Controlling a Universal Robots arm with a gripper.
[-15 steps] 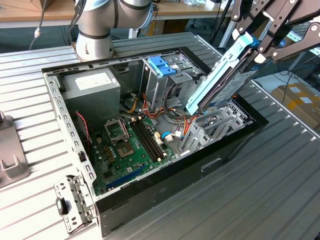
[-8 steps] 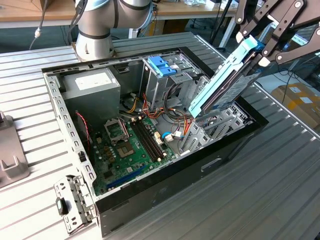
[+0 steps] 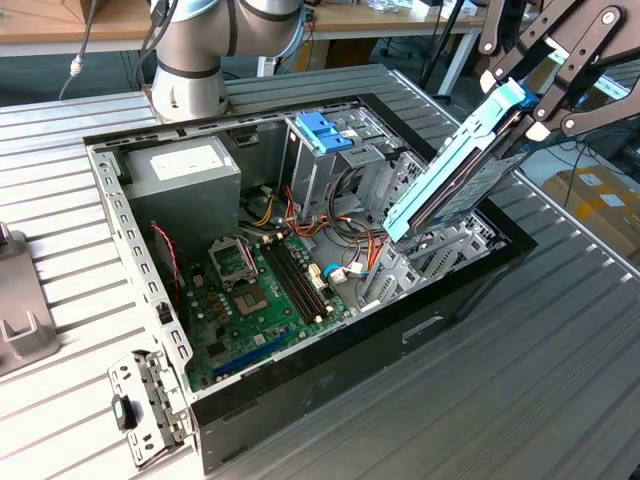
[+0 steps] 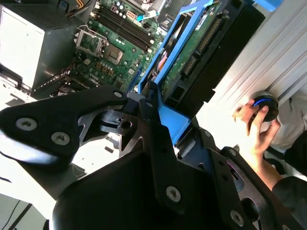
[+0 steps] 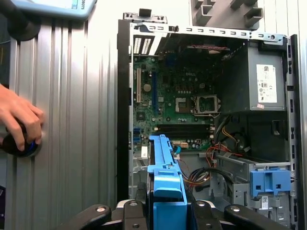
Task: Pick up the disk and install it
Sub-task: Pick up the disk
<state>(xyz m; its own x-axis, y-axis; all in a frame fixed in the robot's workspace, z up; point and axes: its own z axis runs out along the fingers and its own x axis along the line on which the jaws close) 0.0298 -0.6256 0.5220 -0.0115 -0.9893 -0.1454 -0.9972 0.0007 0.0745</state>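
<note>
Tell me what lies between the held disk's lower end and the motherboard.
In the exterior view, a bundle of red, yellow and black cables lies between the disk, shut in the gripper, and the motherboard.

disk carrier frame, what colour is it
Light blue, framing a dark body. The disk shows it best in the exterior view.

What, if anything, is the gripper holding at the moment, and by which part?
The gripper holds the disk by the raised end of its light blue carrier.
</note>
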